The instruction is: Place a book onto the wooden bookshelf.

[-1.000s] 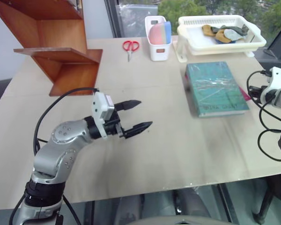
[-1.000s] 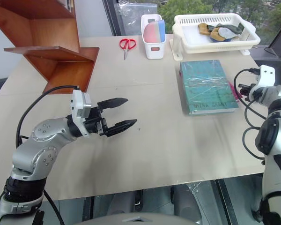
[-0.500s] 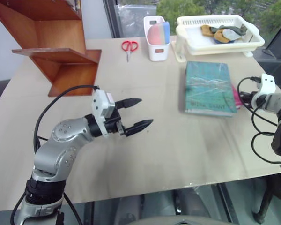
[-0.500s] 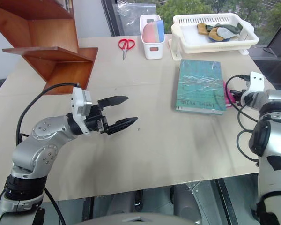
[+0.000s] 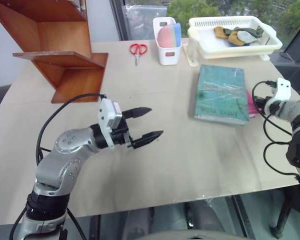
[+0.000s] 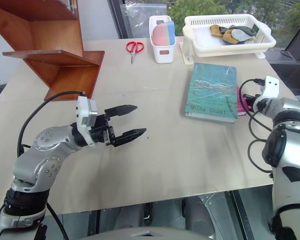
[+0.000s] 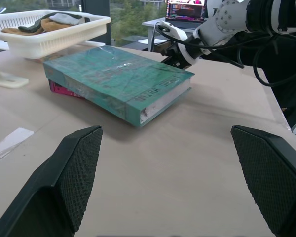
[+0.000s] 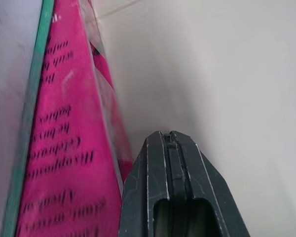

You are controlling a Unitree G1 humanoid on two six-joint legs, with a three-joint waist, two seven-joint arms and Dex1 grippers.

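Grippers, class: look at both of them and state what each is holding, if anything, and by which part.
Nothing is held. The left gripper is open over the table. The right gripper is shut on nothing, beside the pink book under the teal book.

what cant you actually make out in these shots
- Magenta-pink book: mostly hidden under the teal-green book in the head views; its cover text is blurred in the right wrist view.
- Wooden bookshelf: its upper part is cut off by the top edge of the head views.
- Right gripper: whether its shut fingers touch the pink book cannot be told.
- Items in the white basket: too small to identify.
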